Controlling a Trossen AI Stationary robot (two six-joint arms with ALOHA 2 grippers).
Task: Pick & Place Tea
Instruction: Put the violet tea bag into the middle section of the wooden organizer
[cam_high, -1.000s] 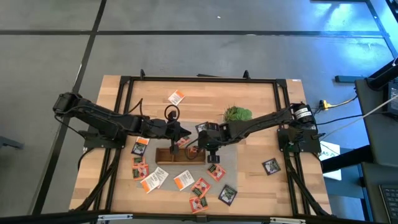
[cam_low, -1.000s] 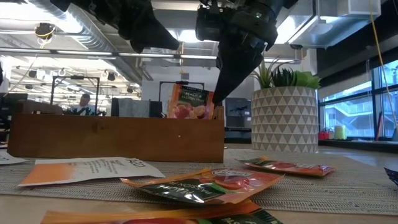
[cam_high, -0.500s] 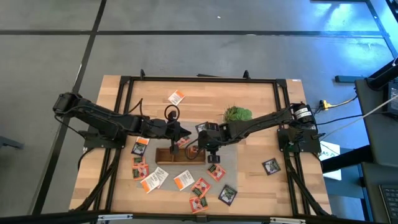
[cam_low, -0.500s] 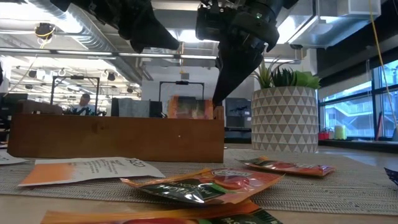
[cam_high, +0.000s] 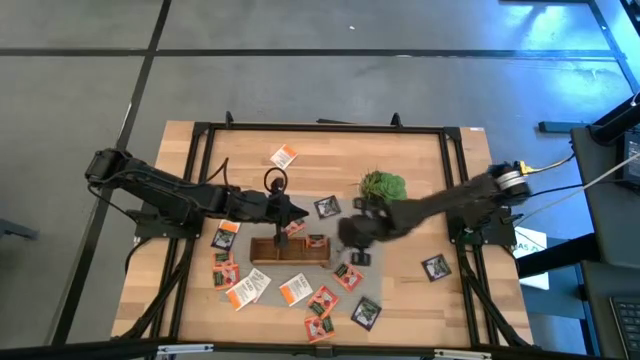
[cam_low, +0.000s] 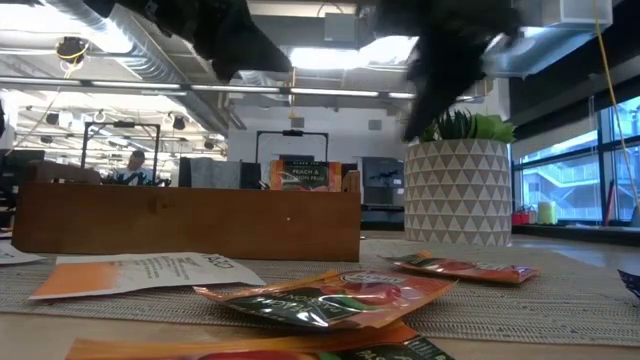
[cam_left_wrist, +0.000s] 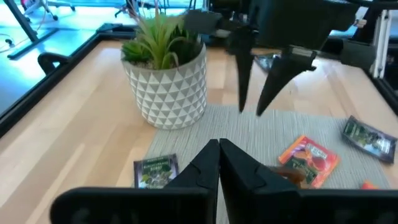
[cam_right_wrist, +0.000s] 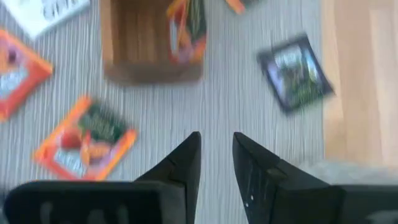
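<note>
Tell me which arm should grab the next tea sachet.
Right. Its open right gripper hangs beside the red-orange sachet on the mat, near the tray's end. The left gripper, fingers shut, hovers over the tray.

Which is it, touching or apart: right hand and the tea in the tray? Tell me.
Apart. The right wrist view shows the right hand open over bare mat, with the tea standing in the tray beyond its fingertips.

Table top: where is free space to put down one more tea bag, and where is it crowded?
Bare wood lies along the far edge of the table, beside the lone sachet, and between the plant and the right frame. Crowded: the near-left corner below the tray, littered with sachets, and the middle, where the left gripper and right gripper hang.
</note>
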